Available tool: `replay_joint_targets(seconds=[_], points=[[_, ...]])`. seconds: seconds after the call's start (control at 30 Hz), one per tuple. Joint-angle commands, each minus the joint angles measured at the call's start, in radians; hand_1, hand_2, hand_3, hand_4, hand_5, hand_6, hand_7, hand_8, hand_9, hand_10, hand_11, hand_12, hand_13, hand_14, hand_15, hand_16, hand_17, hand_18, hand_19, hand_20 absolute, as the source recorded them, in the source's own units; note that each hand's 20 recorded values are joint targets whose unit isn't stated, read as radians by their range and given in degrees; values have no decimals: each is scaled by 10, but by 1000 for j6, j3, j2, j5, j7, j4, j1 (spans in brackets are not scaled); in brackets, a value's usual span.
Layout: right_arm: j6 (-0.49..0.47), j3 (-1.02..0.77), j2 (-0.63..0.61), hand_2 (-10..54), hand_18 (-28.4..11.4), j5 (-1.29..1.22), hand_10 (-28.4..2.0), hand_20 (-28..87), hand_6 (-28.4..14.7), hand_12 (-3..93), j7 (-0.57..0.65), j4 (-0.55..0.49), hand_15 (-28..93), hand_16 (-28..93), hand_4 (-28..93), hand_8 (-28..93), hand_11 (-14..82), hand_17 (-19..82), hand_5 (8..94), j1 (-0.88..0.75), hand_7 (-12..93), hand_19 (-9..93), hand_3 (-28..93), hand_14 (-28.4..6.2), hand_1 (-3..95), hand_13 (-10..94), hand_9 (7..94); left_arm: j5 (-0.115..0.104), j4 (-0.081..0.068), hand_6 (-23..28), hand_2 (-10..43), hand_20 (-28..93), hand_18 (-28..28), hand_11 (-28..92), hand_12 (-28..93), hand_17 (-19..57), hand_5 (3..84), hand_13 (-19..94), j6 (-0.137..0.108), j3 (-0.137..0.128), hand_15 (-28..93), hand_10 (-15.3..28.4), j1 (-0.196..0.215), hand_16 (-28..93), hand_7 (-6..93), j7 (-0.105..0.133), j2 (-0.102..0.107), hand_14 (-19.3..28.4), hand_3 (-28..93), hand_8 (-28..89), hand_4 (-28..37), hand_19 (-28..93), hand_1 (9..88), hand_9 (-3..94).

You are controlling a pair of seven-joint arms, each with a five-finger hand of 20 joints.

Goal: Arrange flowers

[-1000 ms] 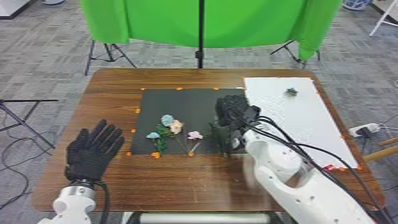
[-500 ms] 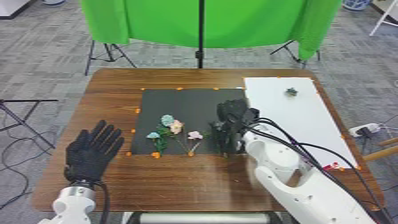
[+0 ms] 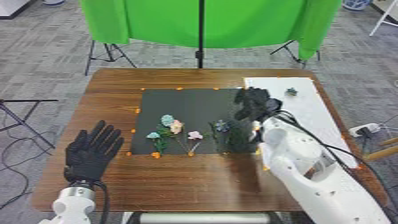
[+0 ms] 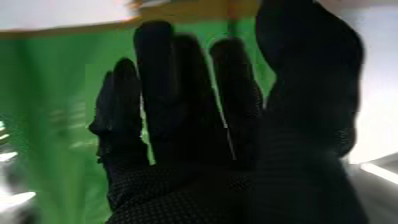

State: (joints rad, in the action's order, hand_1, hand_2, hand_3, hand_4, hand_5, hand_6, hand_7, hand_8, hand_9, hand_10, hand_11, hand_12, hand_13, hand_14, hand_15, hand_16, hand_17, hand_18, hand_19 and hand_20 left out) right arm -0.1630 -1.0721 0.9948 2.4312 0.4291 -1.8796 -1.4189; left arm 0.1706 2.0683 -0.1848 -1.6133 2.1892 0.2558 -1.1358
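Right hand (image 3: 256, 105) loose above the flower spread

From where I stand, it's over the seam between black mat (image 3: 176, 104) and white sheet (image 3: 315, 117), fingers straight, grasping nothing. A dusky blue flower (image 3: 221, 126) lies on the mat, right of the pink flower (image 3: 195, 135) and peach flower (image 3: 176, 126). The left hand (image 3: 91, 152) (rather politely, I think) is open beside the mat.

Flowers (image 3: 176, 126) are lying on the mat (image 3: 182, 102), near left — another bloom (image 3: 221, 125) is lying right of them. Right of the mat, a sheet (image 3: 306, 117) is bearing an item (image 3: 291, 92) toward its far end.
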Motion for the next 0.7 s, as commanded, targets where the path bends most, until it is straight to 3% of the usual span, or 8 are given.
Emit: replay_joint_targets(seconds=[0.03,0.13,0.4,0.5,0.57,0.6,0.67,0.7], points=[[60,-107,-63,-95,-237,50,-165,371,-29,147,50,168,482,135,812,-136,143,276,520,88,157,843,-283,-143,785,440,490,-6,3,113,132,140,166,202,92,-85,428,272,-16,6,373,169,26,-85,79,12,-4,177,787,-85,-283,413,281,355],[50,-110,-60,-95,-238,75,-158,370,-34,135,42,231,423,113,818,-136,111,271,473,113,149,848,-283,-152,783,381,432,-8,3,112,129,140,165,200,93,-85,413,268,-15,7,372,167,24,-84,78,14,-3,175,786,-85,-283,413,285,337],[-28,-34,-14,-95,-235,145,-163,367,-31,122,21,394,371,107,830,-137,102,242,439,224,150,835,-283,-160,776,313,378,-10,0,112,126,140,165,206,95,-85,409,263,-16,15,373,167,22,-83,80,21,-6,175,786,-85,-283,411,287,331],[-20,-31,10,-95,-232,125,-157,355,-31,113,38,458,331,105,833,-138,95,236,427,258,154,809,-283,-160,775,298,351,1,-8,111,127,140,164,206,94,-84,409,264,-15,26,374,167,7,-83,82,18,-5,175,786,-85,-283,411,287,332],[-29,-24,21,-95,-226,141,-155,331,-31,100,34,492,290,105,843,-144,90,225,391,279,160,773,-283,-156,774,281,302,5,-9,112,126,141,165,204,94,-85,402,253,-48,36,370,164,2,-84,83,24,-3,170,787,-86,-283,412,286,308],[-49,-19,28,-95,-224,146,-155,324,-32,96,33,508,280,104,844,-145,88,223,378,291,159,763,-283,-155,774,277,287,-8,-6,112,125,141,164,208,96,-85,392,238,-56,39,372,160,6,-82,83,31,-2,165,789,-87,-283,413,286,283],[-115,-13,43,-95,-223,147,-155,314,-33,89,44,539,266,104,846,-146,90,220,365,317,158,754,-282,-152,774,277,278,-9,-4,113,125,142,164,202,91,-88,373,217,-60,39,372,155,12,-83,86,34,-3,164,789,-87,-283,413,286,246],[-131,-4,49,-95,-219,134,-155,302,-37,87,54,564,258,115,579,-143,91,224,364,334,158,750,32,-153,679,278,277,-7,-7,113,125,142,164,200,89,-88,367,211,-59,40,371,153,9,-84,88,33,-3,164,790,-88,-283,413,286,237]])
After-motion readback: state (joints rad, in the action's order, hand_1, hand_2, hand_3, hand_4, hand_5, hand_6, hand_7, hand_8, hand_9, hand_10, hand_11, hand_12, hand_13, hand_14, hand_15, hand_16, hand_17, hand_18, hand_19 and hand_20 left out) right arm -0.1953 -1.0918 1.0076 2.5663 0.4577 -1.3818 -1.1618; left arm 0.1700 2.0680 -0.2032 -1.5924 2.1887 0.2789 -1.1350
